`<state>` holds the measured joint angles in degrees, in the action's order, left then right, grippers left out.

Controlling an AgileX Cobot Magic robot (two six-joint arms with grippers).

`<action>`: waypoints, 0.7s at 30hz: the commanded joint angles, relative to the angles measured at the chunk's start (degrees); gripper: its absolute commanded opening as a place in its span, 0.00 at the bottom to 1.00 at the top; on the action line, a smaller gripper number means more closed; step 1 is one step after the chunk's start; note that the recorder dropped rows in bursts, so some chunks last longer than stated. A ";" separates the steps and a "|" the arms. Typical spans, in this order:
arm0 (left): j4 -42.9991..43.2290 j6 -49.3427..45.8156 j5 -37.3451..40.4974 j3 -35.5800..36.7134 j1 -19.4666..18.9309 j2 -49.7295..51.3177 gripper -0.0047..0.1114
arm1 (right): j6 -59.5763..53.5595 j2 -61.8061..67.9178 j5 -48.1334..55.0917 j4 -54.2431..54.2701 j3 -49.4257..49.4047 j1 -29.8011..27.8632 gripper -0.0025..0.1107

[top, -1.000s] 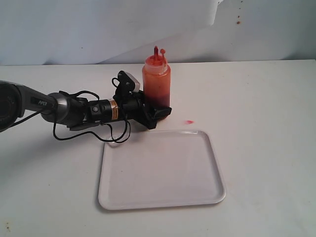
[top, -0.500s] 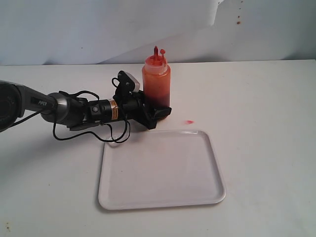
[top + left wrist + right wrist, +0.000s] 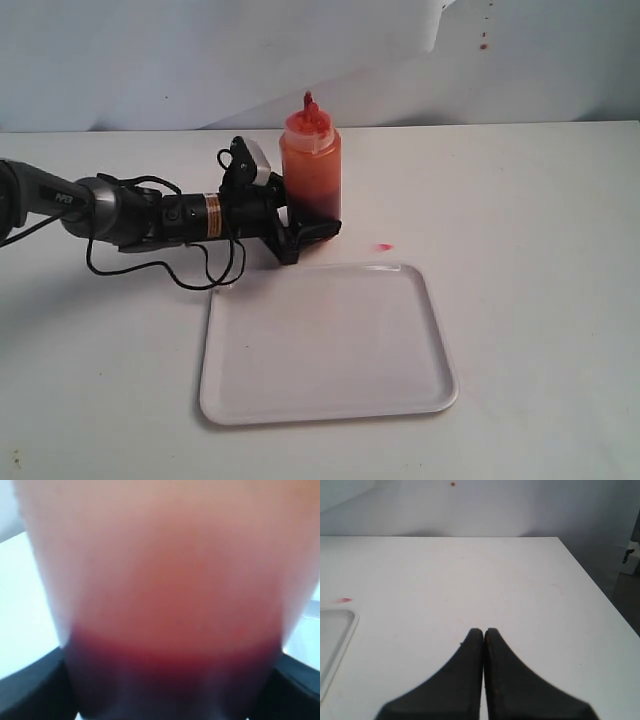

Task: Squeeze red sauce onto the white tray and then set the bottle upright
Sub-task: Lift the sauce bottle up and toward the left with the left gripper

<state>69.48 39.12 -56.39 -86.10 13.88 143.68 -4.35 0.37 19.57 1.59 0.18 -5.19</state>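
Orange-red bottle (image 3: 312, 165) now slightly further toward 9 o'clock than one second ago, small knob beside its nozzle no longer seen. Upright, at 12 o'clock of the white tray (image 3: 330, 405), apart from it. Gripped low, at the dark sauce level, by the left pincer (image 3: 310, 224) reaching in from 9 o'clock. Base contact with table (image 3: 520, 200) hidden. Left wrist view only a blur, fingers (image 3: 30, 687) cut off. Right pincer (image 3: 484, 631) pressed together, empty.

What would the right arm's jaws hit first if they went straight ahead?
Probably nothing near: the right gripper, jaws shut, points across the table toward the pale backdrop. The white tray sits off to the side, out of line.
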 commanded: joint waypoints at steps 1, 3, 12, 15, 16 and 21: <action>4.01 1.53 -4.25 -0.05 -1.33 -2.98 0.04 | 0.15 -0.37 -0.18 -0.44 -0.18 0.08 0.02; 7.11 1.53 -5.33 -0.05 -2.11 -3.50 0.04 | 0.15 -0.37 -0.18 -0.44 -0.18 0.08 0.02; 10.36 8.71 -12.73 7.82 -10.21 -12.12 0.04 | 0.15 -0.37 -0.18 -0.44 -0.18 0.08 0.02; 12.60 8.63 -12.73 11.86 -11.95 -16.34 0.04 | 0.15 -0.37 -0.18 -0.44 -0.18 0.08 0.02; 13.00 8.63 -12.73 13.02 -11.96 -17.51 0.04 | 0.15 -0.37 -0.18 -0.44 -0.18 0.08 0.02; 15.57 8.63 -12.73 20.14 -12.06 -26.60 0.04 | 0.15 -0.37 -0.18 -0.44 -0.18 0.08 0.02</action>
<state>85.77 47.14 -66.09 -67.88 1.80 121.76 -4.35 0.37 19.57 1.59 0.18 -5.19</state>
